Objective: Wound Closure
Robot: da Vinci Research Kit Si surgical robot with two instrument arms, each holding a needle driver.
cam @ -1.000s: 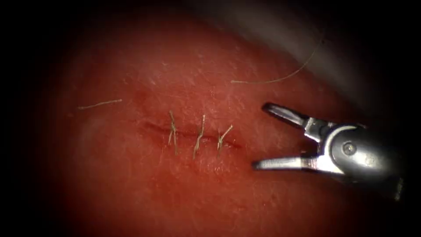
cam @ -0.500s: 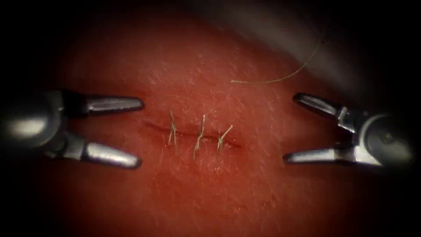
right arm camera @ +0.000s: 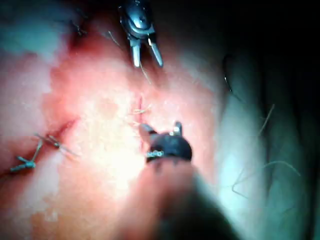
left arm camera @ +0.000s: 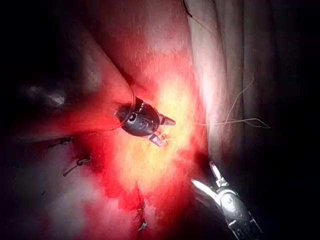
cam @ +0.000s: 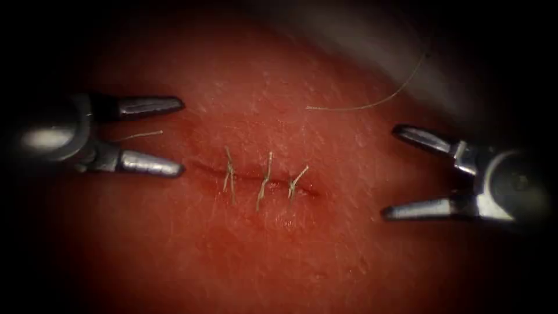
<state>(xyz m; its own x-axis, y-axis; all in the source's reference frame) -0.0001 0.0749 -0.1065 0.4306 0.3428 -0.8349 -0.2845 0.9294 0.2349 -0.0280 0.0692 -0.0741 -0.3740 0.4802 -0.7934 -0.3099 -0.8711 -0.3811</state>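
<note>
**Both claws wide and empty beside a stitched cut**

Endoscope view: the left claw, wide and holding nothing, has lifted farther from the cut than half a second ago, uncovering a cut end of thread between its jaws. The right claw, wide and empty, barely moved. Three stitches cross the cut in the tissue; loose thread lies far right. The wrist views show a needle on the pale surface beyond the tissue.

Left wrist view: left claw spread above tissue.

Right wrist view: right claw apart, empty.
</note>
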